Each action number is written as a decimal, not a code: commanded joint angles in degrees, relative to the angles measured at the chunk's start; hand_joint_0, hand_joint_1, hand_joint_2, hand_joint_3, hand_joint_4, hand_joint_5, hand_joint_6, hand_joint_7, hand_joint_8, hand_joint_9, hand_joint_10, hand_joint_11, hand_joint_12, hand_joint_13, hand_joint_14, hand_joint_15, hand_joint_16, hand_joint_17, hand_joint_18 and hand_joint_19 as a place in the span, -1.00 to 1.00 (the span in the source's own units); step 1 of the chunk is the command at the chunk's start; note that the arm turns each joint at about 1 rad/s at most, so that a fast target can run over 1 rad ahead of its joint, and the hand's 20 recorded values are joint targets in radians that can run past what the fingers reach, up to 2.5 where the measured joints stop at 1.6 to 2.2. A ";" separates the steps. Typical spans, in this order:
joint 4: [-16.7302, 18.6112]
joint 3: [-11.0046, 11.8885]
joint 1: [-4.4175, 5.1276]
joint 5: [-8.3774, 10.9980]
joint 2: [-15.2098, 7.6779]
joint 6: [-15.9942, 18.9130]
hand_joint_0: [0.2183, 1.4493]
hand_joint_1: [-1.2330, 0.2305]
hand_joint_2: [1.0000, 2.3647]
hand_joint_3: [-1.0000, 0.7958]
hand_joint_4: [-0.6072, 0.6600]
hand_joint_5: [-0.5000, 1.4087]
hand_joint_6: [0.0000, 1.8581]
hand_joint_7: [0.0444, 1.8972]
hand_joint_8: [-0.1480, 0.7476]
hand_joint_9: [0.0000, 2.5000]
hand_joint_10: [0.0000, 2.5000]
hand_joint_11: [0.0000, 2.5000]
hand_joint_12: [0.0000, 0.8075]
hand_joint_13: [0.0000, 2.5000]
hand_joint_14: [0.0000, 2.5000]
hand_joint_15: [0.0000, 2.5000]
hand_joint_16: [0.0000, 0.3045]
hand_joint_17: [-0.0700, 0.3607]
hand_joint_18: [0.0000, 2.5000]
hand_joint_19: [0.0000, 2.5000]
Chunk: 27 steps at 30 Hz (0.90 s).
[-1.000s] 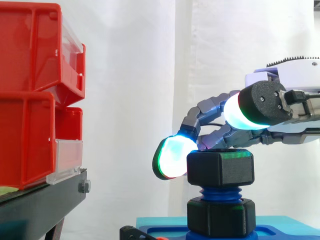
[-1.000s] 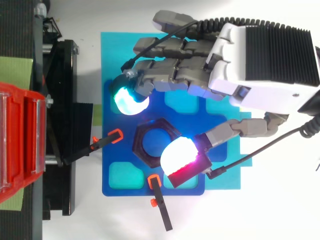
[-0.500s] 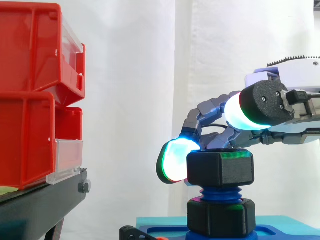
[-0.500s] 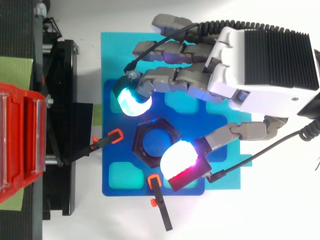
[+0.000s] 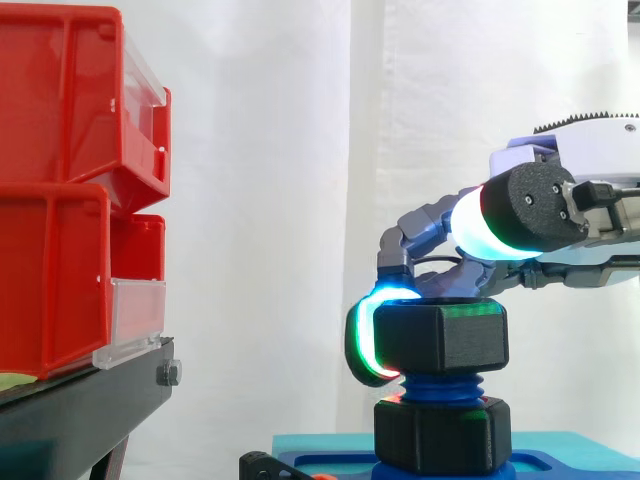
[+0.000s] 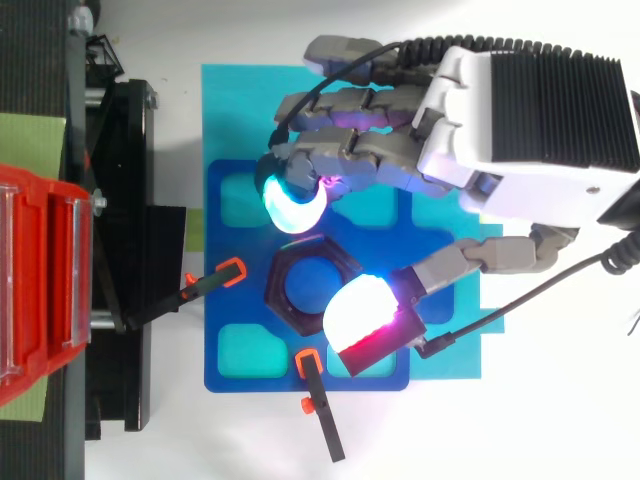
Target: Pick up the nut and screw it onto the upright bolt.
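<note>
The black hexagonal nut [image 5: 440,338] sits level on top of the upright blue bolt [image 5: 440,386], with a few threads bare between it and a second black hexagonal piece [image 5: 440,436] at the bolt's foot. The hand [image 6: 530,110] reaches in from the right and is closing about the nut. One curled finger hooks down over the nut's far edge, and its cyan-green fingertip [image 5: 366,340] is still a little short of a side face. From above, the thumb's white and magenta pad [image 6: 358,312] covers the opposite corner. In the side view that pad [image 5: 470,225] stands higher than the nut's top, so contact there cannot be told.

The bolt rises from a blue plate [image 6: 225,372] on a cyan mat [image 6: 230,100]. Two orange-tipped black clamps [image 6: 205,285] [image 6: 322,410] point at the nut from the left and from below; the lower clamp's tip is just beside the thumb pad. In the side view, bare white curtain [image 5: 270,200] fills the open gap between the nut and the red bins [image 5: 60,180] on the black stand [image 5: 80,410].
</note>
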 commanded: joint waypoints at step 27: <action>-2.49 0.13 -1.18 -0.98 1.43 -1.87 -0.52 0.06 -1.00 -0.44 0.00 -0.37 -0.46 0.34 -0.55 0.37 -1.00 -0.92 -0.56 -0.27 -1.00 -0.99 -0.90 -0.51 -0.47 -0.86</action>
